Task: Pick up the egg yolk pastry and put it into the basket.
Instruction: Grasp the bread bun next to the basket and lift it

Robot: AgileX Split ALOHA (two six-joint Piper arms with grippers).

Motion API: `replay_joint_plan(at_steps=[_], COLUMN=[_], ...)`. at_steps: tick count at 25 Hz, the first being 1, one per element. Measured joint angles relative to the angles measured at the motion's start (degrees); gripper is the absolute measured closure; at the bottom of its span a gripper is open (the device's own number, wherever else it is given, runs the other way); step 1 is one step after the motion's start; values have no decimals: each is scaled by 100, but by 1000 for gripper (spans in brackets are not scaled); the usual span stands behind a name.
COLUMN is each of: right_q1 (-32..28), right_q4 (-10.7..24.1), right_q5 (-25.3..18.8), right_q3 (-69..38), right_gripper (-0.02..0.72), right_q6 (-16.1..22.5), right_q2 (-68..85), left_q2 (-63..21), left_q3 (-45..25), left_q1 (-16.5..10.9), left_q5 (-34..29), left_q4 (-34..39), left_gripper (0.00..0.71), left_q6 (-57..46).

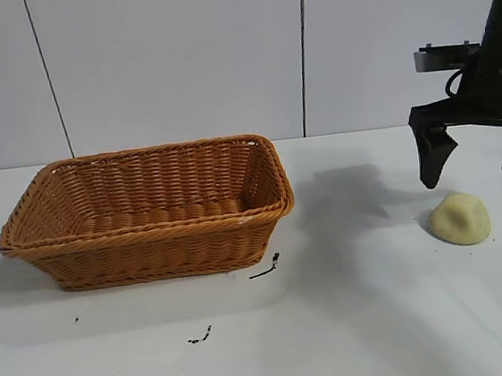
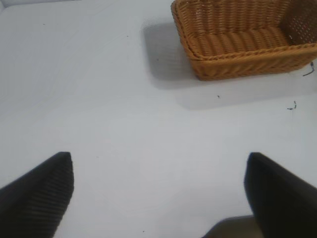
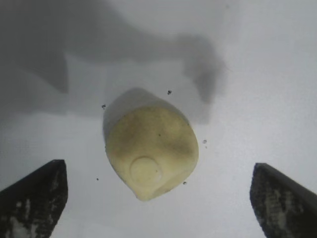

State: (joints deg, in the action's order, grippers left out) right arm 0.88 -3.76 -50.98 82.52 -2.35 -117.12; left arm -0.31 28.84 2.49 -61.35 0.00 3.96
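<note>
The egg yolk pastry (image 1: 459,218), a small pale yellow dome, lies on the white table at the right. My right gripper (image 1: 477,164) hovers just above and behind it, open and empty, one finger to each side. In the right wrist view the pastry (image 3: 151,150) sits between and ahead of the wide-spread fingers (image 3: 34,198). The orange-brown wicker basket (image 1: 149,244) stands at the left centre and looks empty. The left arm is out of the exterior view; its gripper (image 2: 158,163) is open over bare table, with the basket (image 2: 237,54) farther off.
Small black marks (image 1: 265,269) lie on the table in front of the basket's near right corner. A white panelled wall stands behind the table. Open table lies between the basket and the pastry.
</note>
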Motion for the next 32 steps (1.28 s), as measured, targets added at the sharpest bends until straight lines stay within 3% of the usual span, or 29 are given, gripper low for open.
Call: replay_joint_plan(at_steps=[12,32], right_q1=[343,244], right_q4=[376,233], right_q5=[151,305], right_q3=[0,21], right_gripper=[10,10], right_q6=[53,87], right_q2=[-16,-803], left_q2=[0,0], left_q3=[0,0], left_q1=[0,0], left_q5=[0,0], left_q4=[0,0], left_gripper=[14,14], left_q6=[0,0])
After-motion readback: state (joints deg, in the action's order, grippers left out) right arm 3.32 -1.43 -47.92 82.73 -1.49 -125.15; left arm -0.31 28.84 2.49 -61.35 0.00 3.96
